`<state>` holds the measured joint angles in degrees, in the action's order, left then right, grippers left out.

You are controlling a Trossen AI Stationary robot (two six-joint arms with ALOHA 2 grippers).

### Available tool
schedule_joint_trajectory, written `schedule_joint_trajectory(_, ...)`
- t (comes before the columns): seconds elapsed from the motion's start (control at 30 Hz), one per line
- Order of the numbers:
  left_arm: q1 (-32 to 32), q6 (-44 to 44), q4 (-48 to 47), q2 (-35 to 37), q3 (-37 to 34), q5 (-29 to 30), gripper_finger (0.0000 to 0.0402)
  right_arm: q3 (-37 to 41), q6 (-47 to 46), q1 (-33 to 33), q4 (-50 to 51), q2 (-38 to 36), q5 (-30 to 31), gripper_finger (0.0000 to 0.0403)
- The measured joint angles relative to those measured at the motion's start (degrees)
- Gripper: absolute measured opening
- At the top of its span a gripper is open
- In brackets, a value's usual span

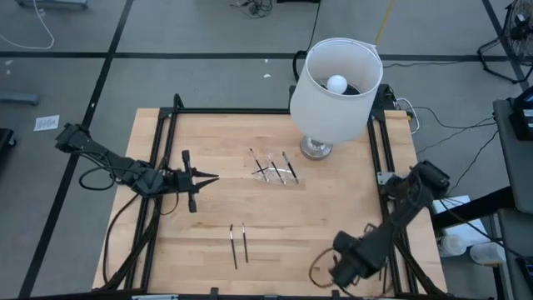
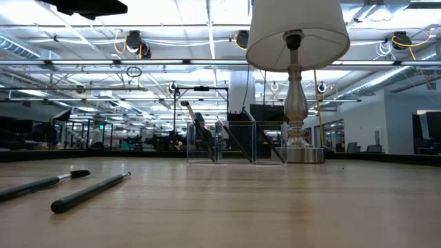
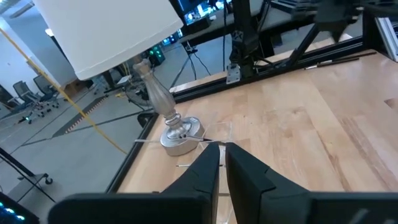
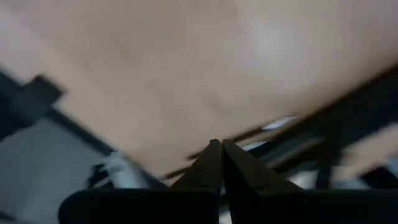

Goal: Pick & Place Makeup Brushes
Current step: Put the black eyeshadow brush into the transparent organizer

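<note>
Bench: pale wooden butcher-block bench (image 1: 333,208) framed by black metal rails, seen from straight above.
Lamp: white drum-shade lamp (image 1: 336,92) with a silver base, standing near the far right corner.
Brushes in holder: several thin dark makeup brushes (image 1: 275,167) leaning in a clear holder, mid-bench, just beside the lamp base.
Loose brushes: two slim black brushes (image 1: 239,244) lying side by side, almost parallel, near the front edge.
Left tool: dark two-finger left tool (image 1: 208,178) over the left half, fingers nearly together, pointing at the holder, holding nothing.
Right tool: dark right tool (image 1: 341,275) at the front right corner; fingers hidden.
</note>
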<state>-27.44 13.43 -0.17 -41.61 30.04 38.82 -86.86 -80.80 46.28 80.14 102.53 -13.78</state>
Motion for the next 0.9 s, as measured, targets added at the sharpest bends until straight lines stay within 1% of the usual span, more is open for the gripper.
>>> schedule_joint_trajectory(0.1, 0.00, -0.09, -0.48, -0.02, 0.00, 0.01, 0.0037, 2.39, -5.47, 3.52, -5.78, 0.10, 0.02, 0.0000)
schedule_joint_trajectory(0.2, 0.00, -0.41, -0.83, 0.00, 0.00, 0.01, 0.0037, 5.19, -11.09, 6.25, -6.07, 0.06, -0.07, 0.0000)
schedule_joint_trajectory(0.3, 0.00, -0.46, -0.92, 0.00, 0.00, 0.01, 0.0037, 8.24, -15.56, 7.64, -6.50, 0.06, -3.90, 0.0000)
schedule_joint_trajectory(0.4, 0.00, -0.59, -0.82, -0.01, 0.00, 0.01, 0.0037, 11.37, -17.18, 7.91, -9.41, 0.06, -7.11, 0.0000)
schedule_joint_trajectory(0.5, 0.00, -0.70, -0.61, 0.01, 0.00, 0.01, 0.0037, 14.64, -18.15, 7.85, -13.95, 0.06, -7.48, 0.0000)
schedule_joint_trajectory(0.63, 0.00, -0.90, -0.67, -0.02, 0.00, 0.01, 0.0037, 18.57, -18.45, 7.87, -17.60, 0.06, -8.33, 0.0000)
schedule_joint_trajectory(0.8, 0.00, -1.51, -1.04, 0.00, 0.00, 0.01, 0.0037, 21.43, -18.62, 7.89, -19.50, 0.06, -13.31, 0.0000)
schedule_joint_trajectory(0.9, 0.00, -1.62, -1.39, -0.02, 0.00, 0.01, 0.0037, 21.45, -18.62, 7.89, -18.94, 0.04, -13.46, 0.0000)
